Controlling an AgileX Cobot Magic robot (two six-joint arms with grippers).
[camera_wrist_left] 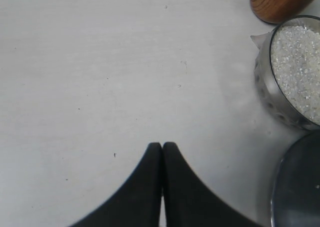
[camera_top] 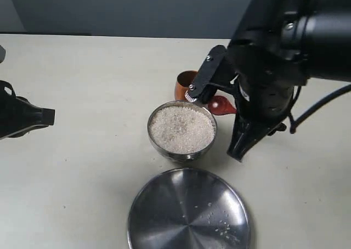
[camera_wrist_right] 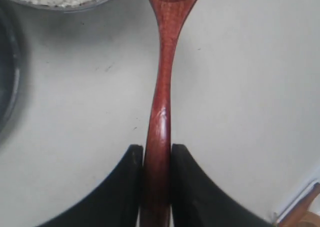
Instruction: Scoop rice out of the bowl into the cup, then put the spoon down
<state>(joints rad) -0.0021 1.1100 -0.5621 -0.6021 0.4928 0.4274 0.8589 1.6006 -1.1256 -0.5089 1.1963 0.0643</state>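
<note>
Holding spoon (camera_wrist_right: pixel 162 87) by handle in R gripper (camera_wrist_right: pixel 157 147), scoop end just beside bowl (camera_top: pixel 181 156) rim, near cup (camera_top: pixel 184 84). L gripper (camera_wrist_left: pixel 162 148) pinched shut, idle, well apart. Prob. scoop step; next: dip into rice (camera_top: pixel 182 129), lift level, tip into cup.

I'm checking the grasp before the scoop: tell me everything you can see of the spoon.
The spoon is glossy, dark reddish-brown wood: a long slim handle widening into an oval head. The right gripper is shut on the handle, jaws pressing both sides. In the exterior view the head shows right of the bowl, near the cup, partly hidden by the arm. It looks empty; whether it touches the table is unclear.
</note>
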